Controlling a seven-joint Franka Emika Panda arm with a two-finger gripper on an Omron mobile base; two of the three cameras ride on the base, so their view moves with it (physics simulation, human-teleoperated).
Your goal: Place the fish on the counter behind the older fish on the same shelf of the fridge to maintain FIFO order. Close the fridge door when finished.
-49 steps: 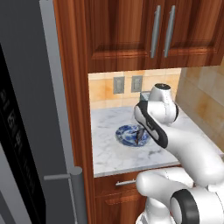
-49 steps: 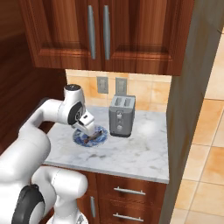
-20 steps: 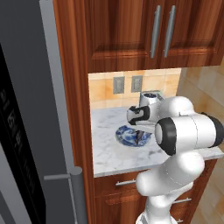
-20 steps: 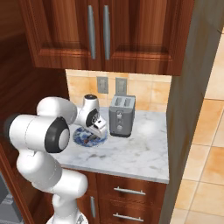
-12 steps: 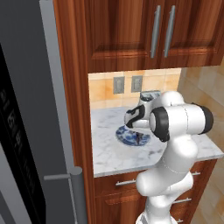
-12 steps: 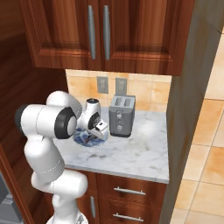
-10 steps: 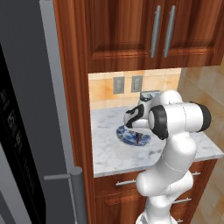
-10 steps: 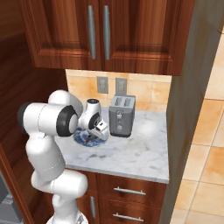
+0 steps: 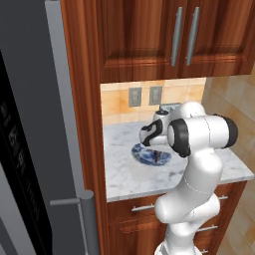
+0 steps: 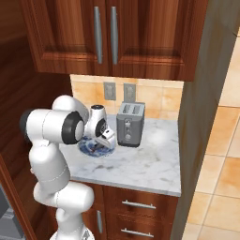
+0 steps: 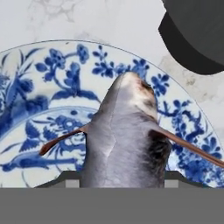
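Closest to the cameras, the white arm bends up from the base and reaches forward over the front edge of the tabletop [image 9: 134, 182], above reddish-brown drawer fronts [image 10: 136, 206] with bar pulls. At the near left, the grey fridge [image 9: 55, 124] rises tall with its door closed, the dark front panel cut off by the frame, and its shelves are hard to make out.

Further in, on the marbled tabletop, a blue-and-white patterned plate [image 11: 52, 87] lies flat. In it rests the fish [image 11: 124, 135], dark grey-brown, with thin reddish fins spreading to both sides. The gripper [image 10: 104, 138] is lowered right onto the plate, and its fingers sit on either side of the fish's body; the fish fills the space between them in the hand view, yet whether they press on it or stand just apart cannot be told, since the fingertips are hidden behind the fish. From both base views the hand covers part of the plate.

Just right of the plate stands a silver toaster [image 10: 130, 124], close to the hand. Behind, two wall outlets [image 10: 117, 91] sit on the tan tiled backsplash, below wooden upper cabinets [image 10: 112, 37] with vertical handles.
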